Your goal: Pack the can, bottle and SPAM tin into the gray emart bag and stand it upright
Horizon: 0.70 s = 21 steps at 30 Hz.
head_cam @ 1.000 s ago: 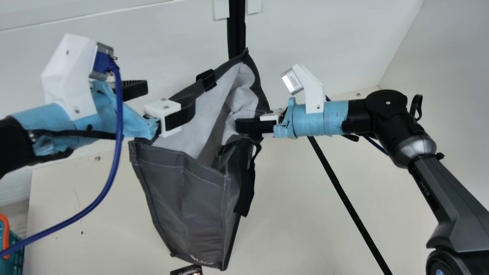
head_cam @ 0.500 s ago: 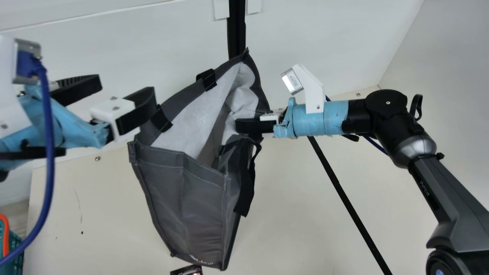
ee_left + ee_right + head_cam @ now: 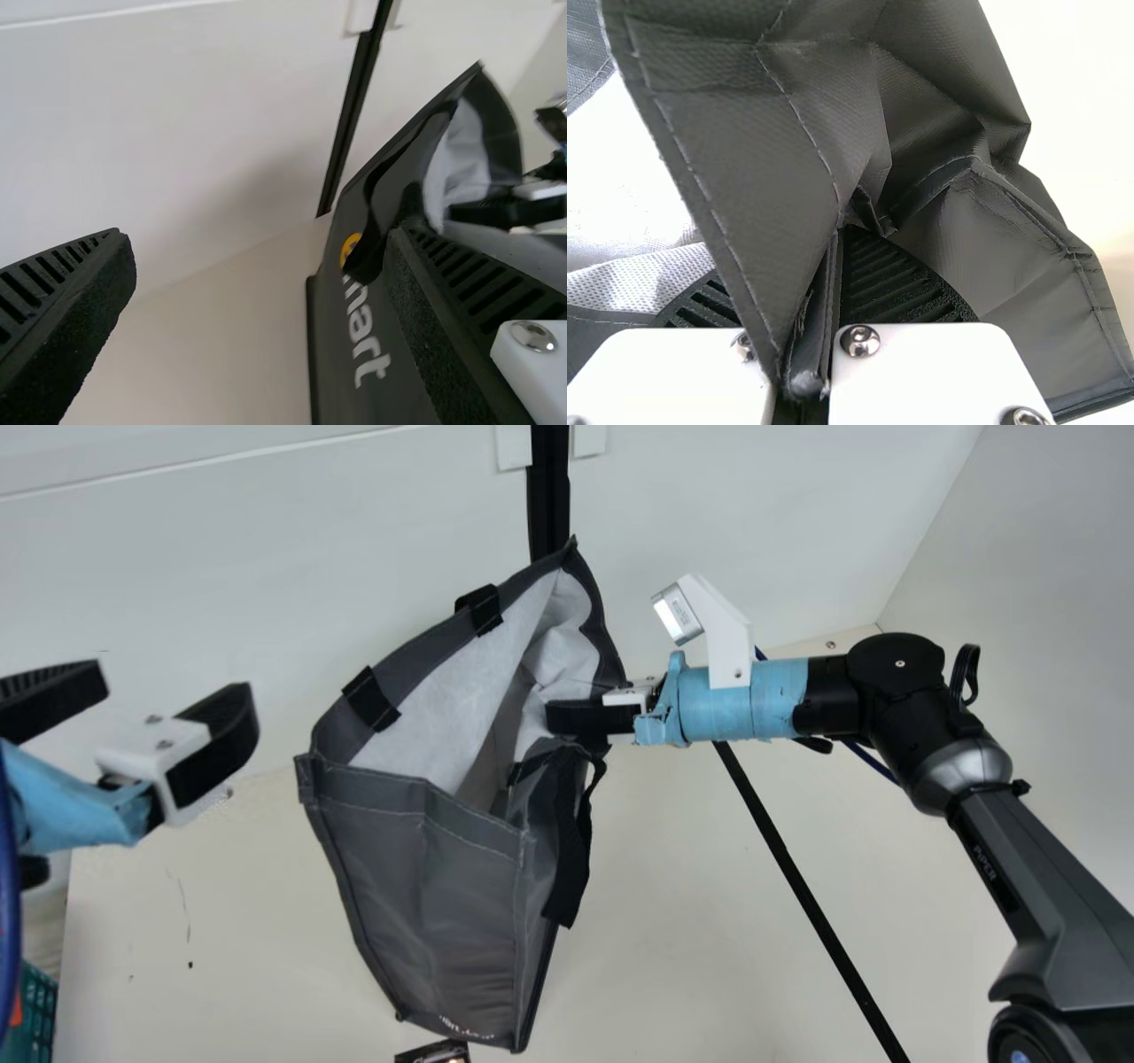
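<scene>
In the main view's centre, the emart bag (image 3: 425, 903) is dark gray, its lining (image 3: 434, 691) pale gray, its straps (image 3: 570, 841) black, its lettering (image 3: 465, 1029) white. Right of centre, the tape (image 3: 735, 710) is light blue; lower left, the basket (image 3: 39, 996) is teal with orange. The table (image 3: 709, 939) is cream.

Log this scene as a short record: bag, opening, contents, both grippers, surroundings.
Bag: gray emart bag, mouth up
Opening: spread, pale lining showing
Handle: black strap hanging down one side
Contents: cannot tell, the bottom inside is hidden
Bag held by: right gripper, shut on a side edge near the rim
Free: left gripper, open and empty, apart from the bag
Surroundings: teal basket at the main view's left edge; small dark item at its bottom edge
</scene>
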Motion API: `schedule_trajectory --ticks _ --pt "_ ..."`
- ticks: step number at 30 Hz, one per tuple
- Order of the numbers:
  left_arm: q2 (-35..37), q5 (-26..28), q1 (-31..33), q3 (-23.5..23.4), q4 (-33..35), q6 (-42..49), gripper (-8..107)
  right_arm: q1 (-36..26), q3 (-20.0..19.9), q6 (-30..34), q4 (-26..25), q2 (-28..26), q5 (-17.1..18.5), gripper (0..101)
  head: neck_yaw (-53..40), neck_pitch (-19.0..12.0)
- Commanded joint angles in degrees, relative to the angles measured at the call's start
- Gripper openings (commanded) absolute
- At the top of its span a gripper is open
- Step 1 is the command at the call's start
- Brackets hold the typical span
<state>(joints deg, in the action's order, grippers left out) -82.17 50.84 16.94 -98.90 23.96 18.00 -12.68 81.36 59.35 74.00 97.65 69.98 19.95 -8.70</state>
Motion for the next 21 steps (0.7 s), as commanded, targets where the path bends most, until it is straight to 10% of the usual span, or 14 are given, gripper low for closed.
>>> schedule_trajectory --ticks 1,21 --pt "0.9 1.2 0.0 0.6 -6.7 -2.5 90 0.0 0.0 0.0 0.0 0.0 0.0 0 0.0 -1.3" --pt "6.9 10.2 3.4 5.4 -28.4 -11.9 90 0.0 0.0 0.0 0.1 0.0 0.0 0 0.0 -1.3"
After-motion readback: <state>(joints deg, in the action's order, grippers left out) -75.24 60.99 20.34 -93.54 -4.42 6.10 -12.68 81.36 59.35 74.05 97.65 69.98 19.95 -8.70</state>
